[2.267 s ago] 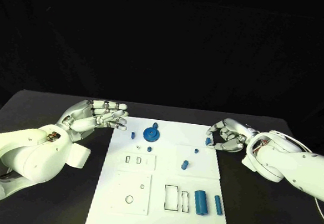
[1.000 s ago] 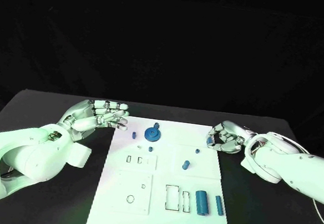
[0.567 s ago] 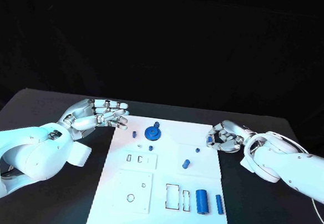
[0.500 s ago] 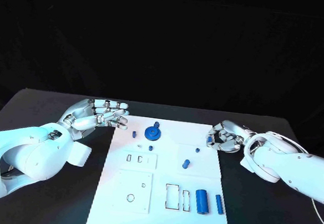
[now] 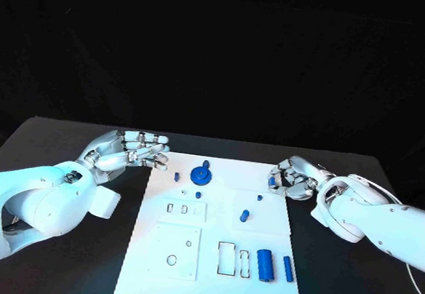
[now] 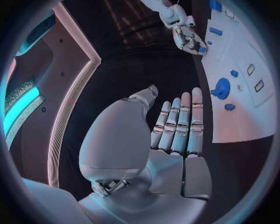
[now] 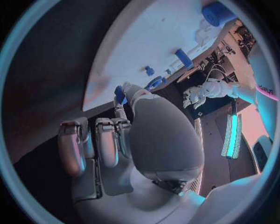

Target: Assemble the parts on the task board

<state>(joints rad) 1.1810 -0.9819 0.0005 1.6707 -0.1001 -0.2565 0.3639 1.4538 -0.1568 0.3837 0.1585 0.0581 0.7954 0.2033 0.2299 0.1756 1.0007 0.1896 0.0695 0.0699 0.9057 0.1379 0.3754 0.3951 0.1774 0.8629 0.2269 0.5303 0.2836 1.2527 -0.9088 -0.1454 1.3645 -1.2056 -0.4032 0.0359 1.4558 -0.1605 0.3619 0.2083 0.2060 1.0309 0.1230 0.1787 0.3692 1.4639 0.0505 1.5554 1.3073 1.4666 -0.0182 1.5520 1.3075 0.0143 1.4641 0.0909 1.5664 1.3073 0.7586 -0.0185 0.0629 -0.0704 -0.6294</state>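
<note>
- Pinching a small blue part (image 5: 274,182) between thumb and fingertip, the right hand (image 5: 295,178) hangs over the white task board's (image 5: 206,278) edge at about 2 o'clock; its other silver fingers are curled in, and the right wrist view shows the blue piece (image 7: 120,94) at the tip of the thumb.
- Just off the board's corner at about 10 o'clock, the left hand (image 5: 130,151) is raised with nothing in it; the left wrist view shows its fingers (image 6: 178,128) straight and pressed side by side, thumb a little apart.
- The board is a flat, matte white rectangle on the black table (image 5: 49,258), with outlined recesses: slots, a small round hole, a tall rectangle.
- At 12 o'clock on the board stands a round, gear-like blue part (image 5: 199,175) with a knob on top, 2 small blue pegs just beside it.
- Near the middle lies a short blue pin (image 5: 243,213), with a tiny blue stud (image 5: 259,196) beyond it.
- At about 4 o'clock, 2 smooth blue cylinders lie side by side, a thick one (image 5: 264,264) and a thin one (image 5: 287,268).
</note>
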